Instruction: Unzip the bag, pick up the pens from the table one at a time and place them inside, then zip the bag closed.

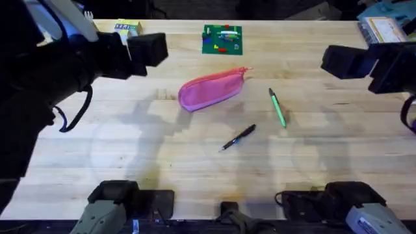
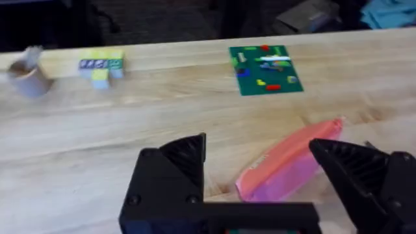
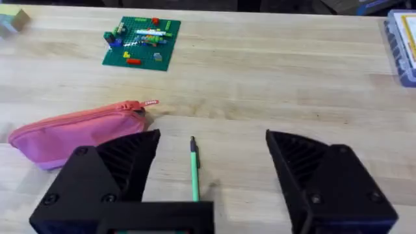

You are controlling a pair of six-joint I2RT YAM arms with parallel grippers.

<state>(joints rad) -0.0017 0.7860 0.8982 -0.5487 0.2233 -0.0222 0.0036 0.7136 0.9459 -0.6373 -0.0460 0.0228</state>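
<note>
Our left claw (image 2: 260, 179) hangs wide open and empty, with the pink bag (image 2: 286, 166) just ahead on the table (image 2: 130, 130), its long axis slanting across our reach. Our right claw (image 3: 211, 179), also open, hangs to the right of the green pen (image 3: 194, 172). The bag looks zipped shut, with its small pull (image 3: 150, 103) at the end nearer the right claw; we judge the left arm nearer the bag's body.

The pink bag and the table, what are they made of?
The pink bag looks like soft cloth: it sags and creases, with a matte surface and a zipper along its top. The table looks like wood, pale planks joined side by side with grain lines and seams showing, and a smooth, slightly shiny finish.
</note>
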